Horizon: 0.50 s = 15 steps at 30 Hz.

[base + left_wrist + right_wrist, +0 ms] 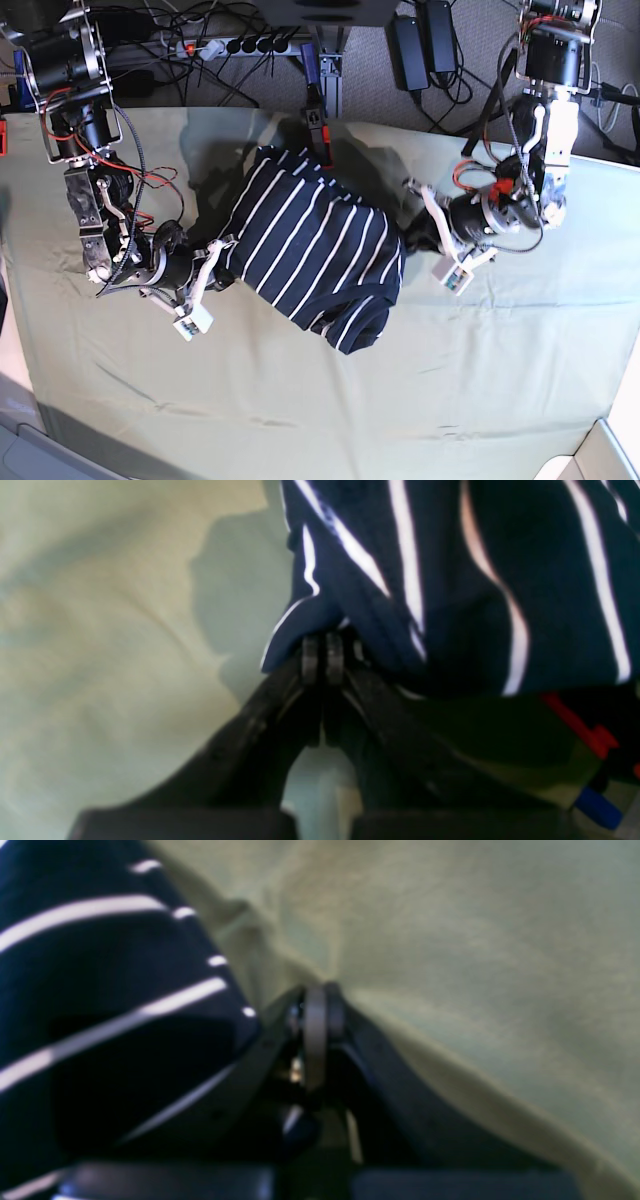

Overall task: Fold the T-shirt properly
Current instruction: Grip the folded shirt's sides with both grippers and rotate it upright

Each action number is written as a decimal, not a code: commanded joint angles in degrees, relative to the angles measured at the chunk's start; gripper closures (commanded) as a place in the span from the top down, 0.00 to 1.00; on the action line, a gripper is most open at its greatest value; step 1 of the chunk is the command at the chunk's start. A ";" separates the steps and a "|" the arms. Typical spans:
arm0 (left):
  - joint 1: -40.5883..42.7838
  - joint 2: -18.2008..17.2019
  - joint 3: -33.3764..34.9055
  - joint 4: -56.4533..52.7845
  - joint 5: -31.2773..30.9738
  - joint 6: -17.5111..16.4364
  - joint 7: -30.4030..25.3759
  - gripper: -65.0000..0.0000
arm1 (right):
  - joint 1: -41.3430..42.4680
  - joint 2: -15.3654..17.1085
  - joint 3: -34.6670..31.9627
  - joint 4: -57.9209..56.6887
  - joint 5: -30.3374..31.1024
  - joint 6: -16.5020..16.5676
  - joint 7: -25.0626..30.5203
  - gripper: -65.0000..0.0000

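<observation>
Clearly the T-shirt lies bunched mid-table cloth; left gripper pinches its edge, right gripper seems clenched on table cloth beside it (blurry). Limp fabric: grip hems.

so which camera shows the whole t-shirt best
The base view: it alone takes in the whole T-shirt, bunched on the green table cloth between the two arms. The left wrist view shows only a blurred striped fold at the shut left gripper; the right wrist view shows only a striped edge beside the shut right gripper.
</observation>
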 commanded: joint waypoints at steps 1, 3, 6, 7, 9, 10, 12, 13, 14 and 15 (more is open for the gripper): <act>-1.64 -0.31 -0.31 0.17 -0.63 -0.02 -1.73 0.00 | -0.09 0.28 0.04 1.20 1.09 4.07 -0.94 0.00; -3.08 -0.28 -0.31 -1.20 -0.66 -0.02 -1.92 0.00 | -1.36 0.28 0.04 2.25 1.09 4.07 -1.03 0.00; -5.16 -0.26 -0.31 -3.06 -0.68 -0.02 -2.21 0.00 | -2.89 0.31 0.07 4.15 1.14 4.07 -1.64 0.00; -5.79 -0.26 -0.31 -3.54 -0.68 -0.02 -2.34 0.00 | -3.32 0.31 0.07 5.11 1.11 4.07 -1.86 0.00; -6.84 -0.28 -0.31 -4.37 -0.68 0.00 -2.58 0.00 | -4.39 0.28 0.07 7.45 1.29 4.04 -2.84 0.00; -7.32 -0.26 -0.31 -4.74 -0.70 0.00 -2.60 0.00 | -4.92 0.28 0.07 8.79 1.60 4.04 -3.43 0.00; -8.31 -0.24 -0.31 -5.29 -0.94 0.00 -2.67 0.00 | -6.16 0.28 0.04 11.67 2.60 4.04 -4.37 0.00; -8.79 -0.24 -0.31 -5.49 -1.11 0.00 -2.91 0.00 | -6.80 0.28 0.04 13.03 3.39 4.04 -4.76 0.00; -9.16 -0.24 -0.31 -5.53 -1.11 0.00 -3.45 0.00 | -7.37 0.28 0.04 14.21 4.20 4.04 -5.22 0.00; -9.46 -0.17 -0.31 -5.53 -1.11 -0.02 -4.02 0.00 | -7.93 0.28 0.04 15.43 4.55 4.04 -5.60 0.00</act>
